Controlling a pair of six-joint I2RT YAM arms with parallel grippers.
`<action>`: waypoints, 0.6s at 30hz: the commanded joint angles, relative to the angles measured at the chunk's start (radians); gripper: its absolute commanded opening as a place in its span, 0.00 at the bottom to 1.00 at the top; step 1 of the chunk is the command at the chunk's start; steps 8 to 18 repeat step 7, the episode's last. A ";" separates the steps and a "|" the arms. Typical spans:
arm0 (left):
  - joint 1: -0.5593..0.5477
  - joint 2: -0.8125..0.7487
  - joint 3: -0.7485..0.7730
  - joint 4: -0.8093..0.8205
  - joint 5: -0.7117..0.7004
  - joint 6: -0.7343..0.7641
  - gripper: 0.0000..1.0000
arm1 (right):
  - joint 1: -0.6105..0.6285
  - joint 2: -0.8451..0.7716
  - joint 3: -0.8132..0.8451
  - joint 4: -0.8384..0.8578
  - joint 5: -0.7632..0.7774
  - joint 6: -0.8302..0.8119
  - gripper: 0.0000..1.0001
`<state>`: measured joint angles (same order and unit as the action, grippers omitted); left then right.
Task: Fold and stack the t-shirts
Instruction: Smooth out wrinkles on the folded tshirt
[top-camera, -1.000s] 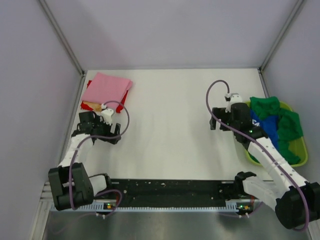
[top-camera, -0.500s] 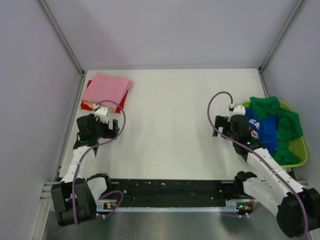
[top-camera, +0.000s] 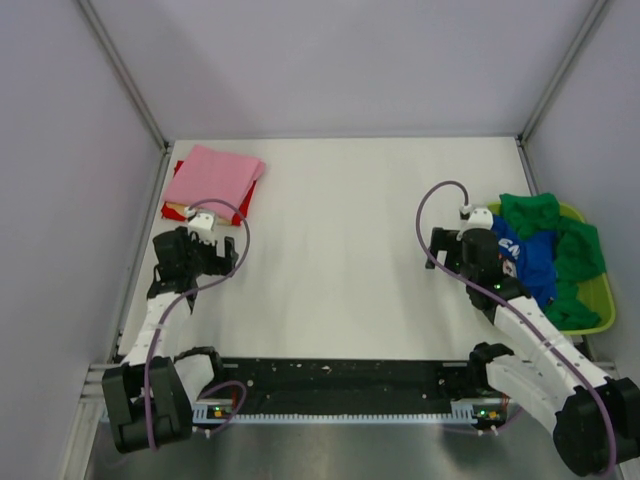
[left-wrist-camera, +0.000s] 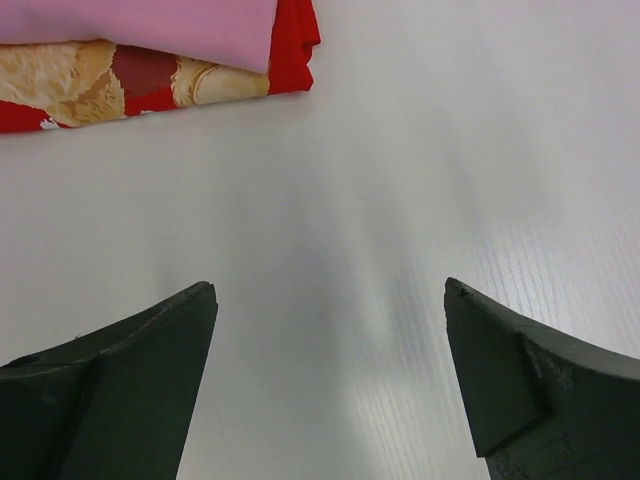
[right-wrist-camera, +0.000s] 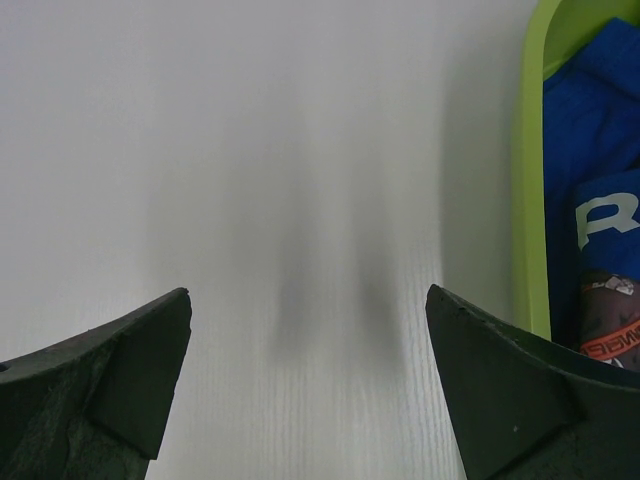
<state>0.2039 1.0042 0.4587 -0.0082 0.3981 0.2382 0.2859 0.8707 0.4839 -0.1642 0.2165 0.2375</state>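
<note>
A folded pink t-shirt (top-camera: 212, 176) lies on a folded red teddy-bear t-shirt (top-camera: 176, 209) at the back left. In the left wrist view the pink shirt (left-wrist-camera: 150, 22) and the red one (left-wrist-camera: 100, 85) lie ahead of my fingers. My left gripper (top-camera: 196, 258) (left-wrist-camera: 328, 290) is open and empty over bare table just near of that stack. A blue t-shirt (top-camera: 525, 256) with white lettering (right-wrist-camera: 606, 215) and a crumpled green t-shirt (top-camera: 562, 240) lie in the tray. My right gripper (top-camera: 466, 252) (right-wrist-camera: 308, 295) is open and empty just left of the tray.
The yellow-green plastic tray (top-camera: 604, 300) stands at the right edge; its rim (right-wrist-camera: 530, 200) shows in the right wrist view. Grey walls close in the white table (top-camera: 340, 230) at the back and on both sides.
My left gripper has risen a little. My right gripper has come down a little, and more of the blue shirt shows.
</note>
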 joint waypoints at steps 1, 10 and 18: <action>0.002 0.002 0.040 0.013 -0.015 0.012 0.99 | 0.009 -0.018 0.001 0.040 0.009 0.003 0.99; 0.002 -0.007 0.041 -0.019 -0.005 0.023 0.99 | 0.009 -0.016 0.002 0.038 0.011 0.002 0.99; 0.002 -0.007 0.041 -0.019 -0.005 0.023 0.99 | 0.009 -0.016 0.002 0.038 0.011 0.002 0.99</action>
